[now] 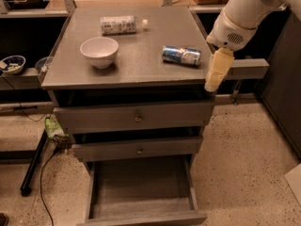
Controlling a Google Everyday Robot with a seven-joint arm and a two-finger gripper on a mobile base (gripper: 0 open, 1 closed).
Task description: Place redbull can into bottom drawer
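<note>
the redbull can [181,55] is laid sideways on the cabinet top [141,72], ungrasped. the gripper [215,75] is held near it for approach; its opening cannot be told. the bottom drawer [141,187] is set open below.

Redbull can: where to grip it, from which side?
Probably mid-body of the redbull can, from above: it lies on its side on the cabinet top, long axis left-right, so close across its round width. The hand hangs at the top's front right corner, just right of it.
</note>
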